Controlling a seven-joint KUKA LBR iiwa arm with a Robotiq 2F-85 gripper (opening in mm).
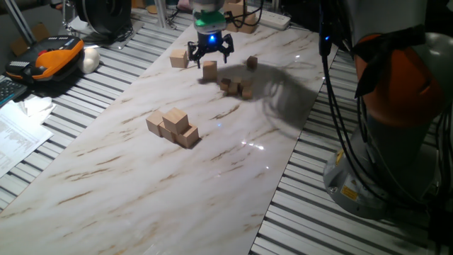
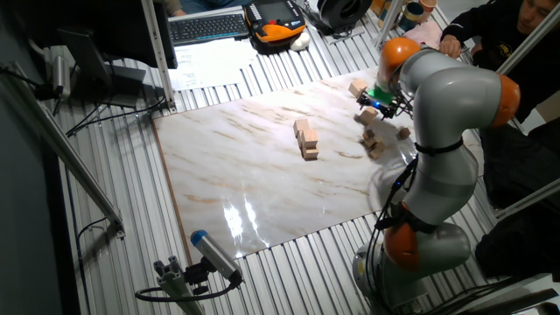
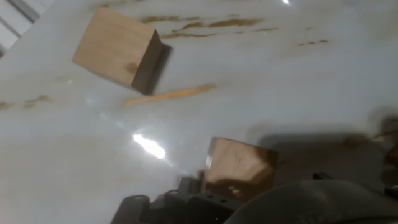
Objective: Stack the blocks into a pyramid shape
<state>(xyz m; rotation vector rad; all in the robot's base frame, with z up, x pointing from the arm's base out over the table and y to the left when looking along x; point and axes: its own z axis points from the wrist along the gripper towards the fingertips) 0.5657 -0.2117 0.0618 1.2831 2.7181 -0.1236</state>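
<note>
My gripper [image 1: 210,51] hangs open at the table's far end, fingers spread, just above a loose tan block [image 1: 209,69]. A second loose block [image 1: 179,59] lies to its left. In the hand view the near block [image 3: 239,168] sits at the lower middle by the gripper's dark body, and the other block [image 3: 118,46] is at the upper left. Several equal blocks form a low stack [image 1: 173,126] at mid-table, a row with one on top. The other fixed view shows the gripper [image 2: 382,103], the far block [image 2: 358,88] and the stack [image 2: 306,140].
Several much smaller, darker cubes [image 1: 226,85] [image 1: 245,90] [image 1: 252,62] lie right of the gripper on the marble tabletop [image 1: 141,184]. Slatted metal surrounds the top. The arm's base [image 1: 396,134] stands at the right. An orange device [image 1: 49,60] and papers lie at the left.
</note>
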